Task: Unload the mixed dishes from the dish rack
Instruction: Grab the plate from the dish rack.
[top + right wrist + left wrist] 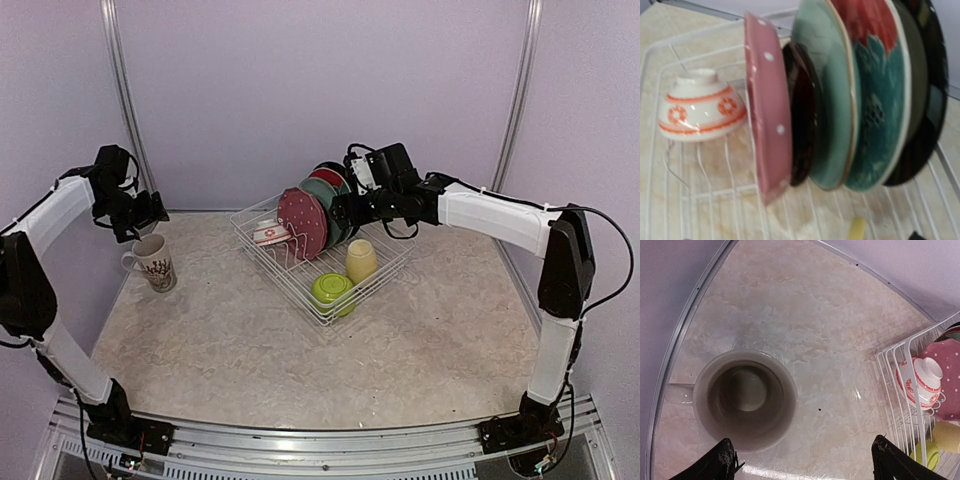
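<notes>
And there was the mug point(153, 262), upright on the table point(300, 380) out at nine o'clock, handle turned to nine, well apart from the dish rack point(278, 272). The left gripper point(150, 212) hung just above it, towards twelve, its jaws too small to read. The rack sat mid-table, set like a diamond. At its twelve o'clock side the plates stood on edge: pink dotted plate point(302, 222) in front, teal plate point(325, 190) behind, dark plate point(330, 168) at the back. Small red-white bowl point(270, 233) at nine, yellow cup point(361, 260) at four, green bowl point(332, 290) at six. The right gripper point(345, 212) came in against the plates from three o'clock, its fingers hidden.
</notes>
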Motion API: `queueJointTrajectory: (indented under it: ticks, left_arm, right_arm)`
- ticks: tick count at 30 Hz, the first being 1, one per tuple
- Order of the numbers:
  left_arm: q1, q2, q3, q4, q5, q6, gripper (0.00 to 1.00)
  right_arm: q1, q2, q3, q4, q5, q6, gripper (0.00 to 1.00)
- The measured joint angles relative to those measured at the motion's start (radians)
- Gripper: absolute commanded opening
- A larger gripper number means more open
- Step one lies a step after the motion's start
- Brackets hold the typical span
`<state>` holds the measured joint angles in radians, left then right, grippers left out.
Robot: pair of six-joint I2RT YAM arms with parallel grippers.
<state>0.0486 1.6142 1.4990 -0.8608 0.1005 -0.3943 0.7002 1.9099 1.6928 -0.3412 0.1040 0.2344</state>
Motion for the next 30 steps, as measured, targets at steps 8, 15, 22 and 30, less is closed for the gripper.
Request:
queueJointTrajectory:
  ticks: [8, 15, 22, 30]
  left_arm:
    - [-0.106, -0.229, -0.082, 0.135, 0.012, 0.014, 0.99]
    - [-0.335, -0.227, 0.172, 0.172, -0.065, 0.086, 0.99]
    - [-0.344, -0.223, 0.135, 0.286, -0.072, 0.124, 0.99]
    - [-0.322, -0.220, -0.003, 0.292, -0.053, 0.136, 0.99]
  right_arm:
    - [0.000, 0.066, 0.068, 0.007, -0.038, 0.018, 0.58]
    - [-0.008, 0.074, 0.098, -0.020, -0.014, 0.009, 0.57]
    - [-0.045, 0.078, 0.130, -0.059, 0.019, -0.029, 0.40]
    - [-0.120, 0.142, 0.285, -0.078, 0.024, -0.084, 0.45]
